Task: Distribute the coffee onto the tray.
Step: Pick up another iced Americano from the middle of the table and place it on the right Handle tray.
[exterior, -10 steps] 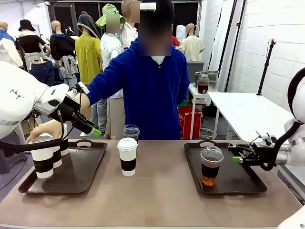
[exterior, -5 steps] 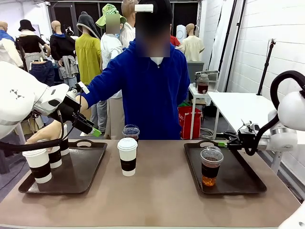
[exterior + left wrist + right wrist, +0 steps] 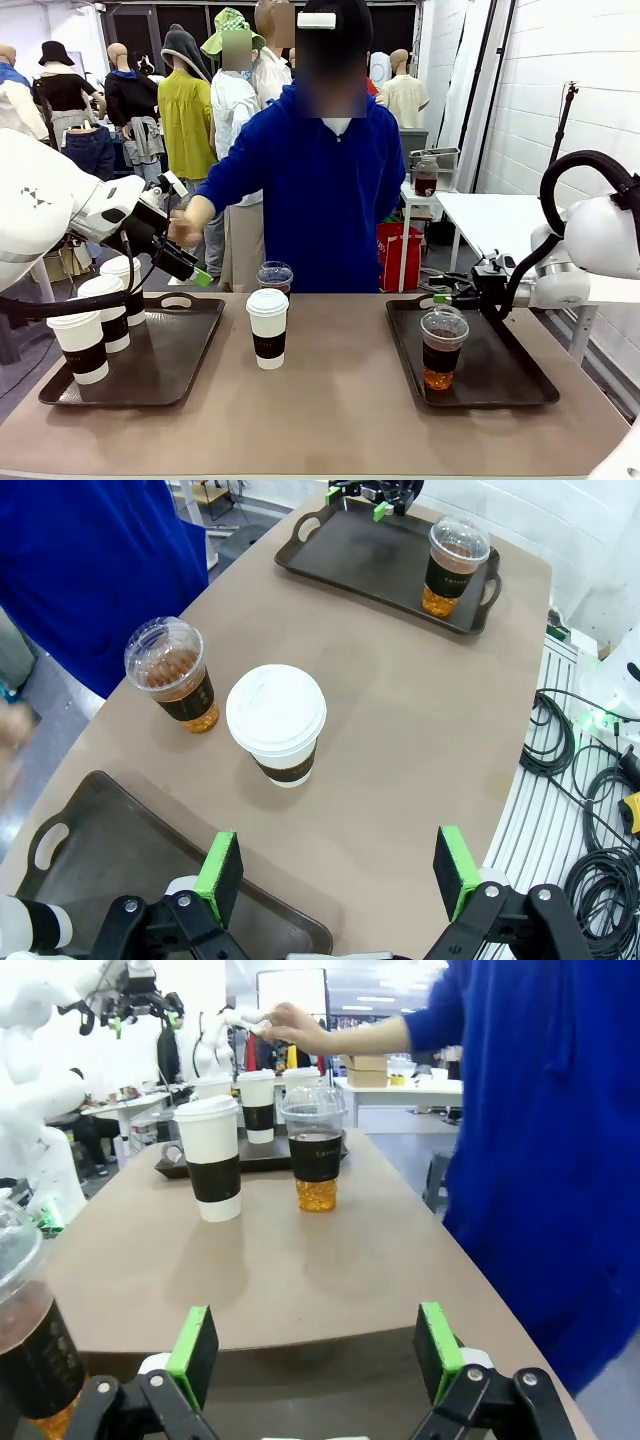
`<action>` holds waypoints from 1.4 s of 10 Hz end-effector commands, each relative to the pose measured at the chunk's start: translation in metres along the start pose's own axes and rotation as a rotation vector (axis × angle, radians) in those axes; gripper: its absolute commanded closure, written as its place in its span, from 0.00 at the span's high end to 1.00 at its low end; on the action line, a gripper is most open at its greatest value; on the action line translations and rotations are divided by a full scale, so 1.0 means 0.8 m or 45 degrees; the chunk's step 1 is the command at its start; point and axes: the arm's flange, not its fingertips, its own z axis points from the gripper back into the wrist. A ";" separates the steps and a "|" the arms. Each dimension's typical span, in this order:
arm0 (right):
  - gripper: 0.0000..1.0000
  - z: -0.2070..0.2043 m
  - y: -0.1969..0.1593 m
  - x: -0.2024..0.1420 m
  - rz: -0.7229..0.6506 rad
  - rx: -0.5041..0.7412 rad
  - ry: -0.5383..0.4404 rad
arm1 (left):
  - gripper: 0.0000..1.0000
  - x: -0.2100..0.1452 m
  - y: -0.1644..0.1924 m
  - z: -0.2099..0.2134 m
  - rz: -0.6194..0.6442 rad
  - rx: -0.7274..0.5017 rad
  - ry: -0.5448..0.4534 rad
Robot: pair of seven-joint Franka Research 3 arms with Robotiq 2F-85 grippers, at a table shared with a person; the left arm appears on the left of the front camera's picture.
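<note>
Hovering spread-fingered, the left gripper and right gripper are tending dark trays seemingly sorted by kind: three brown-banded white paper cups lining the left tray along its left edge, one clear dome-lidded cup on the right tray, a fourth paper cup and second clear cup mid-table.

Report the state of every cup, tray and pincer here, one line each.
Left tray: carries three paper cups.
Three paper cups: upright, lidded, on left tray.
Middle paper cup: upright, lidded, on the table, off both trays.
Far clear cup: upright, dome-lidded, on the table.
Right tray: carries one clear cup.
Right clear cup: upright, dome-lidded, on right tray.
Left pincer: open, empty.
Right pincer: open, empty.
</note>
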 end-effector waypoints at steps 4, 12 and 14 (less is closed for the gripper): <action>1.00 -0.023 -0.003 0.003 0.002 0.020 0.013 | 1.00 -0.002 0.003 -0.001 -0.004 -0.023 -0.018; 1.00 -0.021 -0.003 0.002 0.000 0.012 0.019 | 1.00 -0.002 0.003 -0.001 -0.004 -0.023 -0.018; 1.00 -0.047 -0.006 0.011 -0.017 -0.022 0.041 | 1.00 -0.002 0.003 -0.001 -0.004 -0.023 -0.018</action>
